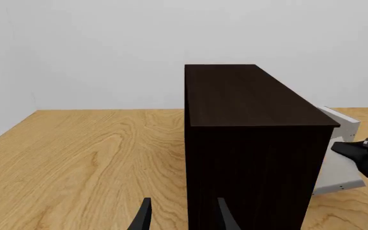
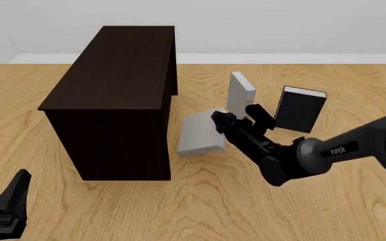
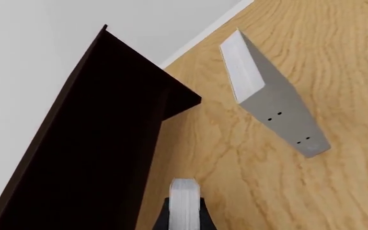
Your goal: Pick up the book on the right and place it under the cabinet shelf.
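The book (image 2: 198,132) is pinched by the right tool (image 2: 233,122) at frame centre, tilted just beside the cabinet shelf (image 2: 116,95), so lifting is judged done and insertion is left. The left tool (image 1: 180,215) is held spread and idle at the lower left of the desk (image 2: 200,206).

Wood-grain table (image 2: 200,206); plain white wall (image 2: 280,25)

Light wood-grain surface (image 2: 260,206). Large dark brown cabinet shelf (image 2: 116,90) stands on it, left of centre. Second grey book (image 2: 240,93) stands upright right of cabinet, spine with tiny dots. Black-covered book (image 2: 300,109) stands upright further right, white page edge on top, apart from grey one.
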Controlling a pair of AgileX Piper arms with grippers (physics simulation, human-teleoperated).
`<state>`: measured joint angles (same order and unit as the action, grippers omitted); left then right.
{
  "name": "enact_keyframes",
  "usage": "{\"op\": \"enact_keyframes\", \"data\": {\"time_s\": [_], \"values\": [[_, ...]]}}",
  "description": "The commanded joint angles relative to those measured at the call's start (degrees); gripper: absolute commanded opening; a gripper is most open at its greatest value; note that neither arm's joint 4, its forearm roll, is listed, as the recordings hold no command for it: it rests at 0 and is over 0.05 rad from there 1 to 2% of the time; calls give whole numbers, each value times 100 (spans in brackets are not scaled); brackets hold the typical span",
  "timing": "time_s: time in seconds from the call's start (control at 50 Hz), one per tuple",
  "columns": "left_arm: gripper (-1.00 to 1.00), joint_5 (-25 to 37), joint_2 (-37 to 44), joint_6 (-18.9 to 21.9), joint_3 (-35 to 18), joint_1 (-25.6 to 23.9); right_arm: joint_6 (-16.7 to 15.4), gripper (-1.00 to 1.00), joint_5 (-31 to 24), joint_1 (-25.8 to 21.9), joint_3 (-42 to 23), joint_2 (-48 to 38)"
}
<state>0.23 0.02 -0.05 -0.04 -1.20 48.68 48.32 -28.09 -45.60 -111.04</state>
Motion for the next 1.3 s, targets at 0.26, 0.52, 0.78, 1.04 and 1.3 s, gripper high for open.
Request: {"op": "enact_keyframes", "data": {"time_s": [0.26, 0.52, 0.78, 1.04, 1.3], "values": [[100, -3, 0, 0, 1, 1, -16, 100, 20, 76, 101, -319], [100, -2, 0, 2, 0, 2, -94, 100, 1, 111, 124, -349], [100, -5, 0, 5, 0, 0, -396, 100, -311, 376, 117, -195], [100, -13, 0, 6, 0, 4, -719, 100, -574, 648, 230, 81], [100, -12, 0, 5, 0, 5, -933, 100, -695, 757, 474, 406]]}}
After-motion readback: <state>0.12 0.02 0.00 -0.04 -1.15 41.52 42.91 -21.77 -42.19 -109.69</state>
